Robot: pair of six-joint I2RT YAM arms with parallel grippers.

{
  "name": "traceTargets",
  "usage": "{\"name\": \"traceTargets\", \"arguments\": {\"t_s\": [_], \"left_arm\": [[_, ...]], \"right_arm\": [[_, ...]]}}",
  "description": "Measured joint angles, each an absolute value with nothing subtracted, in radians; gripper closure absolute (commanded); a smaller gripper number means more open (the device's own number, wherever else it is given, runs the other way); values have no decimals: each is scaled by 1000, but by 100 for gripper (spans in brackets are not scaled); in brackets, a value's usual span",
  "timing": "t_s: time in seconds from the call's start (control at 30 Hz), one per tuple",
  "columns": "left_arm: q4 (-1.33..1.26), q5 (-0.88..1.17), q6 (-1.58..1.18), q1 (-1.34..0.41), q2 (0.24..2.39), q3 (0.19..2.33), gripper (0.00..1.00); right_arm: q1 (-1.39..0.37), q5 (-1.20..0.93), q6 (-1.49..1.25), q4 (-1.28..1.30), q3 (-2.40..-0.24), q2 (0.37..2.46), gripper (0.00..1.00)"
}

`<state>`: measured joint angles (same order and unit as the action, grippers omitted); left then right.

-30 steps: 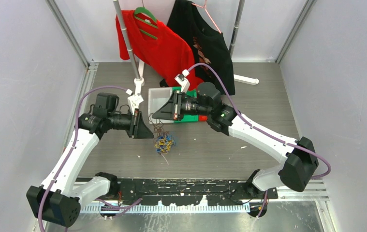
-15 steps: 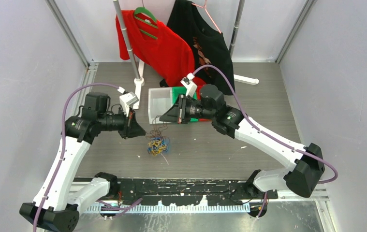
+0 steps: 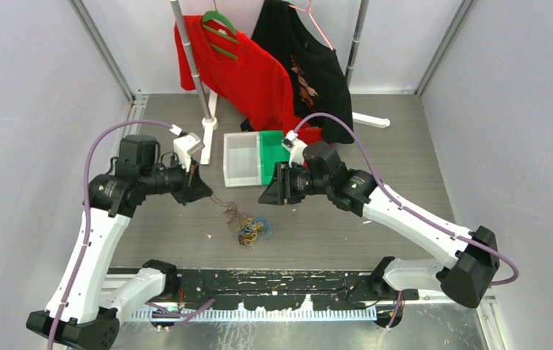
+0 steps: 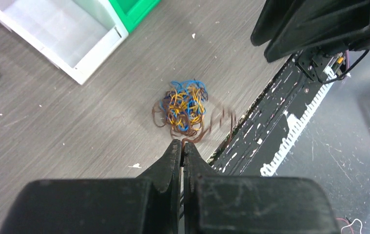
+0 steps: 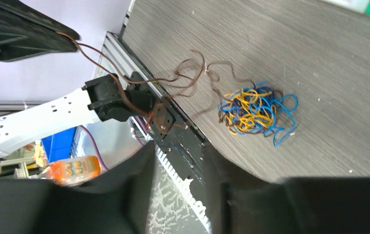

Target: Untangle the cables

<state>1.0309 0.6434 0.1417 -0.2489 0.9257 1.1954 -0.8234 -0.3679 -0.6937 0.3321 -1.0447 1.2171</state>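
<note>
Progress on the untangling looks early. The cables (image 3: pixel 250 230) sit as a tight little clump on the grey table (image 3: pixel 375 146), a bit left of centre in the overhead frame, just above the black rail along the bottom.

What's done so far: one brown strand (image 3: pixel 221 204) is teased out of the pile and runs up and left to the left gripper (image 4: pixel 182 146). That gripper's fingers are pressed together with the wire end pinched right at the tips. The strand isn't taut, it curls and kinks between the fingers and the clump.

The right gripper (image 5: pixel 178 195) hangs just right of the pile with its fingers spread a little and nothing between them.

What's left is basically everything else. The yellow/orange and blue wires are all knotted into each other in one ball, with more brown looped around the edge, so the guess is lots more pulls before anything is properly separated.

Material-wise these are thin, springy insulated wires, glossy plastic coating, holding their bends. The table is a matte wood-grain laminate with small white flecks scattered on it. A white bin (image 3: pixel 242 157) and a green bin (image 3: pixel 269 146), both hard plastic and boxy, sit above the clump
</note>
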Motion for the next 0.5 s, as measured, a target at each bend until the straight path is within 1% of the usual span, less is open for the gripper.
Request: {"name": "traceTargets", "arguments": {"t_s": [0.07,0.13,0.17,0.23,0.27,0.37,0.5], "left_arm": [[1031,643,136,-249,944,1223,100],[1031,644,128,-249,968,1259,100],[1032,644,119,-249,980,1277,100],[1033,644,102,-249,1009,1321,100],[1034,643,89,-249,1023,1341,100],[1044,635,54,-249,1058,1385,100],[1067,607,9,-249,1089,1407,100]], "right_arm": [[-823,-366,-669,358,-1045,1217,27],[-823,-360,-637,398,-1046,1217,14],[-823,-355,-625,414,-1048,1217,9],[-823,-344,-593,433,-1059,1217,2],[-824,-340,-582,429,-1062,1217,0],[-835,-320,-556,369,-1062,1214,0],[-881,-282,-518,255,-1063,1216,2]]}}
